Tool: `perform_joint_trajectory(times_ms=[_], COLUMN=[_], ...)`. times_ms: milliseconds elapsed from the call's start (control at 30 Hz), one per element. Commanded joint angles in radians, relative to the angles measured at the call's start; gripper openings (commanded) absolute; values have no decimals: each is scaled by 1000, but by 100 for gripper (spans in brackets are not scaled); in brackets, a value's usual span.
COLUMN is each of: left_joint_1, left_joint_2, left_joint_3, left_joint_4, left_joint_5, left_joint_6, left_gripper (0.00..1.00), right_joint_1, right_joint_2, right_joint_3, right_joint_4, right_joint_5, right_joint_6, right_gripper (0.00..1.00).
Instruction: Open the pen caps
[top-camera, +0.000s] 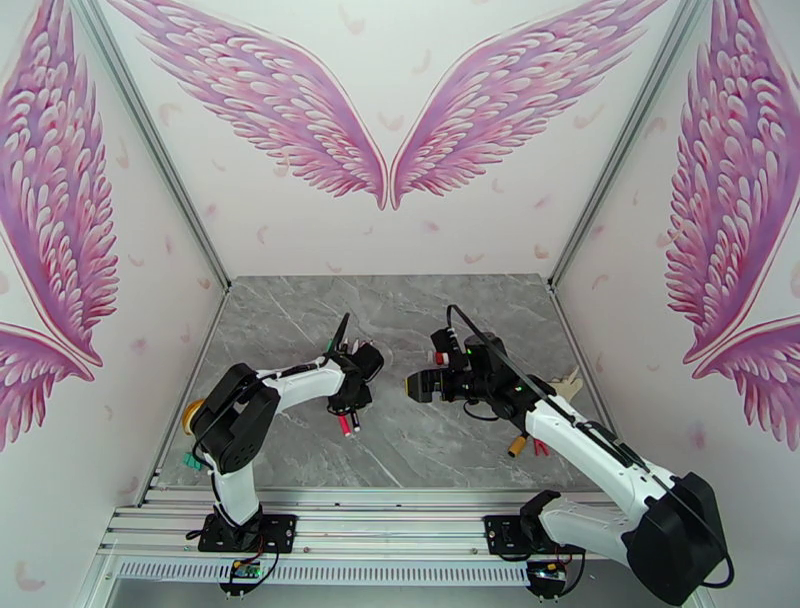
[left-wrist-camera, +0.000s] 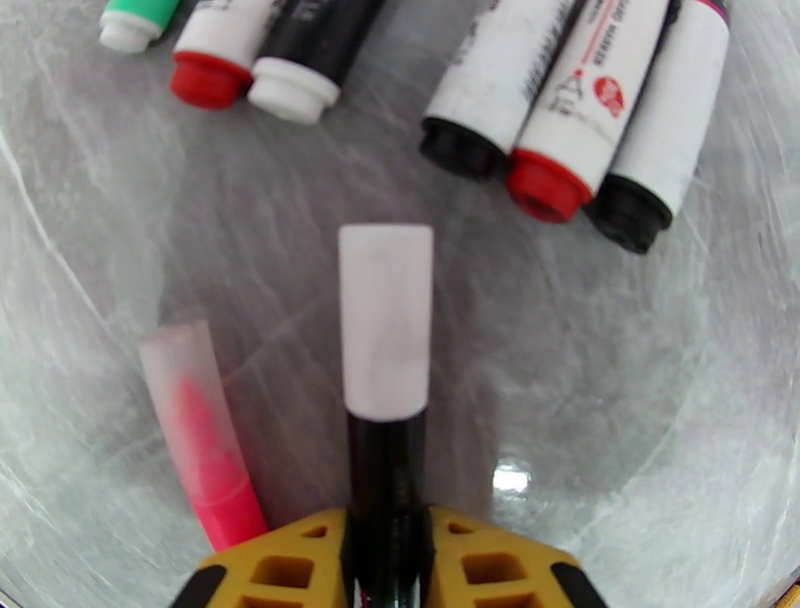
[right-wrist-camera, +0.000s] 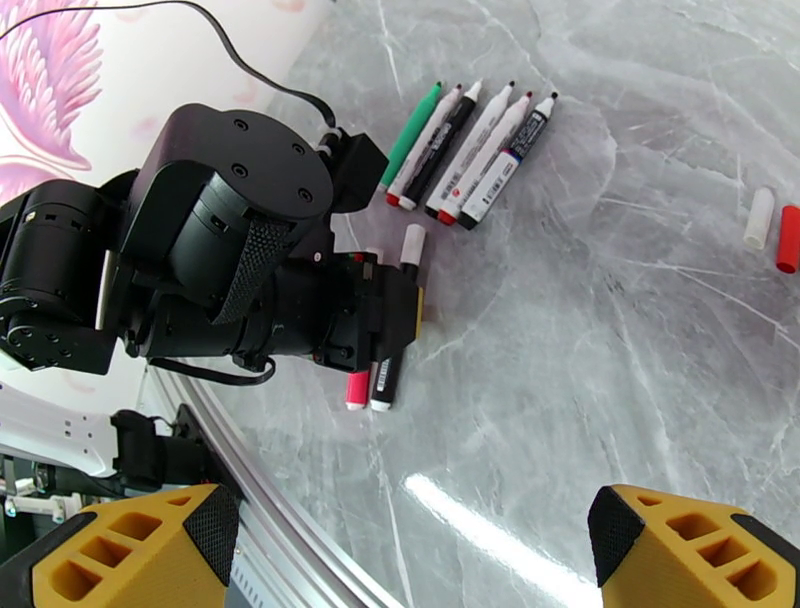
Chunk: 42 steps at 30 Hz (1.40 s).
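Note:
My left gripper (left-wrist-camera: 385, 565) is shut on a black-barrelled pen with a white cap (left-wrist-camera: 386, 318), which points away from the wrist and lies low over the table. In the right wrist view the left gripper (right-wrist-camera: 395, 320) sits across this pen (right-wrist-camera: 383, 385). A pink pen (left-wrist-camera: 205, 450) with a frosted cap lies right beside it. Several more pens (right-wrist-camera: 465, 150) lie in a row beyond, one of them green (right-wrist-camera: 411, 135). Two loose pen caps, one white (right-wrist-camera: 759, 217) and one red (right-wrist-camera: 788, 238), rest apart on the table. My right gripper (right-wrist-camera: 410, 545) hangs open above the table, facing the left one.
The grey marble table (top-camera: 400, 310) has walls at the back and both sides. A stubby orange-and-black cylinder (top-camera: 517, 446) and small red pieces (top-camera: 540, 447) lie beside the right arm. A yellow object (top-camera: 190, 415) and a green one (top-camera: 190, 462) sit by the left arm's base.

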<state>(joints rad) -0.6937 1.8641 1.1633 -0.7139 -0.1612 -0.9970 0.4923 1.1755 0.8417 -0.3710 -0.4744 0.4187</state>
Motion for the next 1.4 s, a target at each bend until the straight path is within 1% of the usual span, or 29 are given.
perform_joint_trajectory(times_ms=[0, 133, 233, 333, 367, 433, 500, 567, 600, 667, 700, 767, 833, 900, 1000, 1067, 1167, 1367], left_joint_1=[3, -2, -19, -29, -31, -35, -35, -34, -35, -35, -35, -37, -39, -40, -46, -50, -60, -76], left_joint_2=[-24, -79, -143, -193, -211, -258, -311, -380, -405, -459, -476, -511, -530, -533, -527, -523, -515, -493], left_joint_3=[-23, -57, -85, -90, -95, -114, -153, -203, -220, -252, -258, -280, -293, -283, -261, -243, -218, -196], left_joint_4=[32, 31, 42, 45, 59, 98, 171, 270, 295, 354, 361, 402, 442, 453, 464, 475, 482, 486], left_joint_5=[14, 15, 7, 16, 33, 52, 101, 184, 200, 281, 290, 367, 442, 489, 573, 606, 640, 665], left_joint_6=[-12, -20, -11, 48, 82, 154, 228, 320, 350, 447, 479, 557, 603, 636, 669, 675, 685, 687], left_gripper=[23, 19, 19, 17, 16, 15, 15, 15, 15, 15, 15, 15, 15, 15, 11, 11, 11, 11], right_joint_1=[8, 8, 8, 8, 8, 8, 8, 8, 8, 6, 8, 8, 6, 8, 5, 7, 6, 8], right_joint_2=[7, 3, -1, -1, 1, 3, 10, 23, 29, 50, 59, 80, 97, 110, 122, 131, 144, 149], right_joint_3=[16, 15, 16, 13, 10, 4, 3, 12, 17, 41, 55, 90, 126, 160, 186, 205, 224, 228], right_joint_4=[-16, -13, -10, 2, 9, 29, 44, 51, 54, 61, 56, 30, -3, -30, -47, -62, -98, -115], right_joint_5=[2, -3, -3, -8, -13, -39, -62, -89, -104, -153, -168, -180, -183, -179, -171, -169, -148, -131], right_joint_6=[-2, 7, 17, 42, 56, 93, 139, 183, 203, 245, 258, 276, 278, 276, 284, 286, 280, 281], right_gripper=[99, 99, 99, 99, 100, 98, 96, 91, 89, 83, 81, 76, 72, 69, 68, 66, 63, 56])
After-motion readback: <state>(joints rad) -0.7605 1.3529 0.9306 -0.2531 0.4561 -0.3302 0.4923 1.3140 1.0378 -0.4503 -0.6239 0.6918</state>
